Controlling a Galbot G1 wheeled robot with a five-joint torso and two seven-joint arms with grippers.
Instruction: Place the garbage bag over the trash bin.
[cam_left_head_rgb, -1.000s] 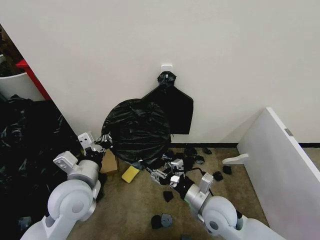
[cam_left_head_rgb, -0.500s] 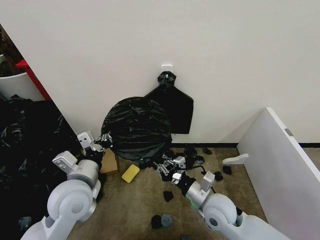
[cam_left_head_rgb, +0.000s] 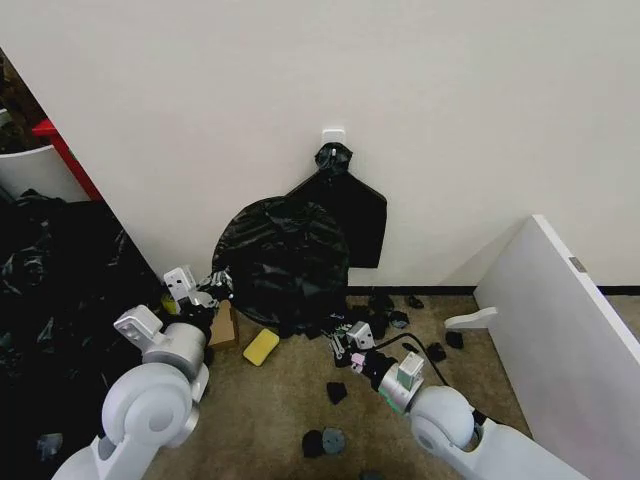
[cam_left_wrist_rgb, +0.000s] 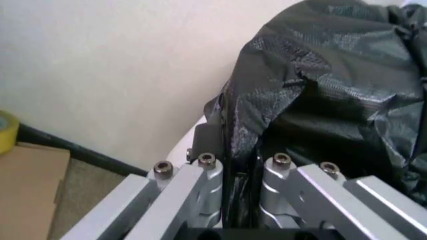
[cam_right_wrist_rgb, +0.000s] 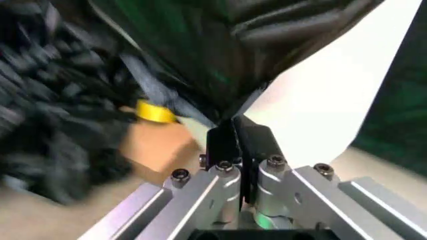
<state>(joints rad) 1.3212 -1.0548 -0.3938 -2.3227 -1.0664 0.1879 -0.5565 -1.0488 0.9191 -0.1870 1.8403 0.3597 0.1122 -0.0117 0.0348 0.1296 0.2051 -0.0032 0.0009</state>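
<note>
Glossy, crinkled black garbage bag (cam_left_head_rgb: 283, 262) stretches round over the trash bin (cam_left_wrist_rgb: 190, 145), hiding all but a white sliver; left gripper (cam_left_head_rgb: 216, 285) and right gripper (cam_left_head_rgb: 337, 341) both pinch its film at the bin's sides

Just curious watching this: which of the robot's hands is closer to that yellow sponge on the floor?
Right. The right hand grips the garbage bag lower down, nearer the yellow sponge; the left hand is farther off.

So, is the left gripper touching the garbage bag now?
Touching. In the left wrist view, the left gripper has its fingers closed on a fold of the garbage bag.
</note>
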